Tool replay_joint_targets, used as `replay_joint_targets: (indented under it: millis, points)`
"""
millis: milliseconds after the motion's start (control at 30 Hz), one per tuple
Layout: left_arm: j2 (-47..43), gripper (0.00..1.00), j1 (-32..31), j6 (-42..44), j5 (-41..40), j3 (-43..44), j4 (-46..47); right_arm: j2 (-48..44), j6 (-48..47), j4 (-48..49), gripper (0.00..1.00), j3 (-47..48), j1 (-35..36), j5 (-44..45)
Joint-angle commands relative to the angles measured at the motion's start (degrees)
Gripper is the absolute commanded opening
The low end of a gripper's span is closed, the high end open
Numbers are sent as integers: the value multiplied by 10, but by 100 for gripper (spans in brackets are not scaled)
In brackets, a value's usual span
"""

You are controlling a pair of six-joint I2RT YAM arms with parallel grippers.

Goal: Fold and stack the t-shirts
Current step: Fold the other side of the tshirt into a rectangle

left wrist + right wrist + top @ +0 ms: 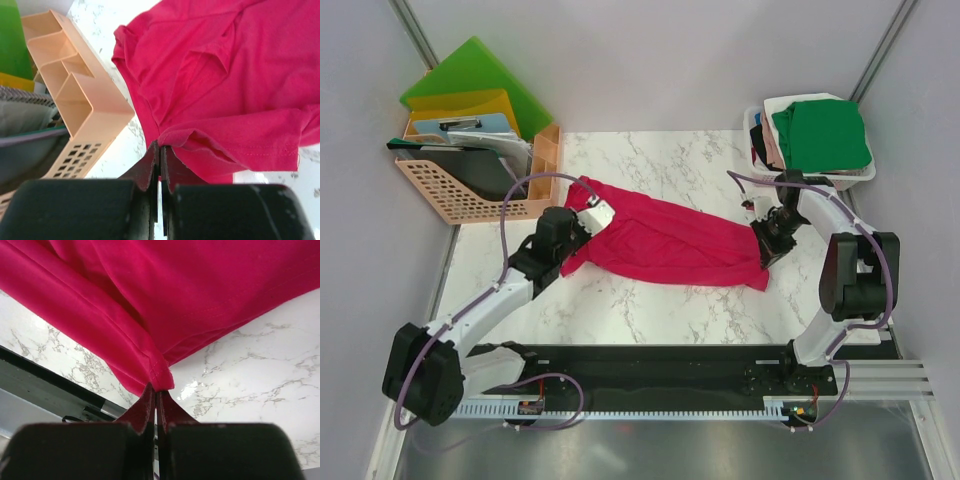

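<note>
The crimson-pink short-sleeved cloth t-shirt (pixel 670 240) extends across the middle of the white marble tabletop (pixel 650 310), between both arms. The left end effector (pixel 160 149) is clamped on a fold at the shirt's left end, near the peach plastic organiser (pixel 85 115). The right end effector (pixel 156 391) is clamped on a hem corner at the right end. A folded green t-shirt (pixel 820 135) tops the white bin (pixel 860 178) at the far right.

No readable text, label, brand, number or sign anywhere in view.
</note>
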Motion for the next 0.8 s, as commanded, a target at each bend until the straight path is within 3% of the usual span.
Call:
replay_joint_targets:
  millis: [0, 333, 600, 667, 733, 767]
  points:
    - [49, 2, -1, 25, 0, 41, 72, 2, -27, 8, 0, 2, -24, 10]
    - [195, 2, 7, 37, 1, 93, 147, 22, -36, 29, 0, -23, -46, 12]
    - [226, 2, 25, 44, 16, 142, 134, 56, -31, 56, 0, -31, -48, 13]
    - [223, 2, 25, 45, 19, 143, 129, 66, -29, 54, 13, -20, -48, 3]
    - [221, 2, 25, 44, 21, 138, 129, 65, -33, 53, 37, -18, -48, -9]
    - [221, 2, 25, 43, 21, 136, 132, 62, -33, 57, 37, -19, -48, -13]
